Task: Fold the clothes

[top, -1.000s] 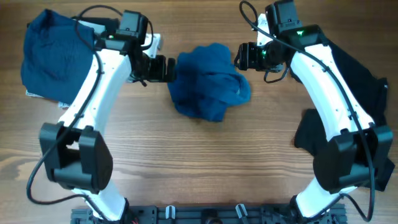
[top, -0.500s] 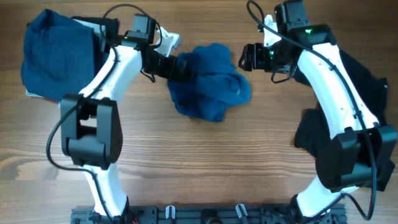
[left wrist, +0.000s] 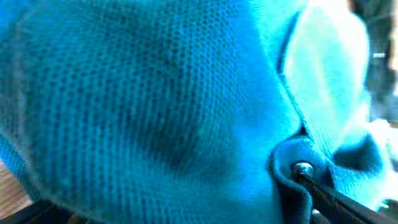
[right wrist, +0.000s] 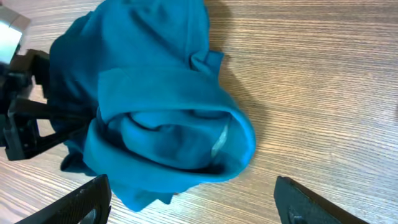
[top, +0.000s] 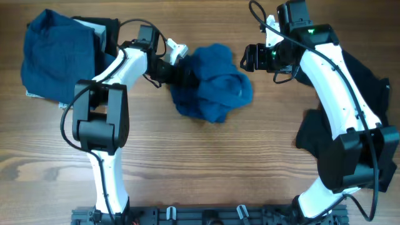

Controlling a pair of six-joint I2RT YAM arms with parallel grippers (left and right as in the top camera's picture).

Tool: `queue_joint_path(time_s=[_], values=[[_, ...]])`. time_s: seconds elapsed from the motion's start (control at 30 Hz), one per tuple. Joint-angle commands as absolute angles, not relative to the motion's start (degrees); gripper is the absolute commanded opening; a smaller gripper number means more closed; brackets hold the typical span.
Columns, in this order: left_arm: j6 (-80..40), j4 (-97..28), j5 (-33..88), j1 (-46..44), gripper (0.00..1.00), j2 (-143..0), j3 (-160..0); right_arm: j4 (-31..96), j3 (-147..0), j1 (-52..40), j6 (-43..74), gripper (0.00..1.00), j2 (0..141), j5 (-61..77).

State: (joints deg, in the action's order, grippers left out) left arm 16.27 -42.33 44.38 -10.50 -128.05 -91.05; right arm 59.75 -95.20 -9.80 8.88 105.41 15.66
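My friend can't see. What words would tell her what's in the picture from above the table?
A crumpled blue shirt lies in the middle of a wooden table, with the left arm's fingers reaching into its left side and the right arm's open fingers near its upper right. More blue clothes sit far left; black clothes lie far right.

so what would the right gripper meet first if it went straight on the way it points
The crumpled blue shirt, just ahead of the right gripper, though it might pass above it.
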Motion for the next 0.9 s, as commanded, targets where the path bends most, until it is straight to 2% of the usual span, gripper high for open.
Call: queue_joint_path(time_s=[0.0,0.03,0.1,0.2,0.27,0.3,0.37,0.43,0.47,0.5,0.57,0.6,0.87], values=[[17.6,-43.1,58.0,-11.5,1.0,-132.0,-90.3,59.9,-96.1,-9.7,8.1,0.85,104.6,16.8],[17.6,-43.1,59.3,-11.6,0.99,-132.0,-90.3,59.9,-96.1,-9.7,8.1,0.85,104.5,16.8],[17.2,-43.3,61.4,-12.1,0.86,-132.0,-90.3,59.9,-96.1,-9.7,8.1,0.85,104.4,16.8],[14.0,-43.2,61.5,-13.1,0.49,-132.0,-90.3,59.9,-96.1,-9.7,9.0,0.85,104.2,16.8],[12.8,-42.9,61.5,-14.0,0.34,-132.0,-90.3,59.9,-96.1,-9.7,9.1,0.85,104.0,16.8],[12.8,-42.6,61.5,-14.5,0.29,-132.0,-90.3,59.9,-96.1,-9.7,9.1,0.85,103.9,16.8],[12.8,-42.5,61.5,-15.6,0.29,-132.0,-90.3,59.9,-96.1,-9.7,9.1,0.85,103.5,16.8],[11.9,-42.4,61.5,-16.4,0.38,-132.0,-90.3,60.0,-96.1,-9.7,9.1,0.85,103.3,16.8],[10.5,-42.1,61.5,-17.0,0.38,-132.0,-90.3,60.2,-96.1,-9.7,9.1,0.85,103.0,16.8],[9.3,-41.6,61.5,-17.4,0.32,-132.0,-90.3,60.3,-96.1,-9.7,9.1,0.85,102.9,16.8],[6.5,-40.6,61.4,-18.1,0.11,-132.0,-90.3,60.4,-96.1,-9.7,9.2,0.85,102.8,16.8],[4.7,-40.0,61.1,-18.3,0.04,-132.0,-90.3,60.5,-96.1,-9.7,9.2,0.85,102.8,16.8],[-3.0,-37.9,58.9,-14.6,0.04,-131.9,-90.3,60.5,-96.1,-9.4,13.8,0.85,102.8,15.0]])
